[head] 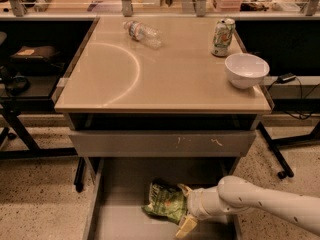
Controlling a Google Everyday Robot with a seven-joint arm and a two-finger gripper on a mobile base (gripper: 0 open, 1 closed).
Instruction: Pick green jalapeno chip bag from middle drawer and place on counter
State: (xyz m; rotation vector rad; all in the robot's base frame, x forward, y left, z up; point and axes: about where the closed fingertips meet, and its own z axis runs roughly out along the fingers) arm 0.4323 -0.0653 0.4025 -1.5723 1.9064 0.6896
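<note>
The green jalapeno chip bag (165,202) lies crumpled on the grey bottom of the open middle drawer (120,224), below the counter (165,74). My gripper (184,208) comes in from the right on a white arm, low inside the drawer. It is open, with one fingertip above and one below the bag's right end, so the bag's edge sits between the fingers. The bag rests on the drawer floor.
On the counter stand a white bowl (246,69) and a green-and-white drink can (223,37) at the right, and a clear plastic bottle (142,32) lies at the back. A closed grey drawer front (160,143) with white scratches hangs above the open drawer.
</note>
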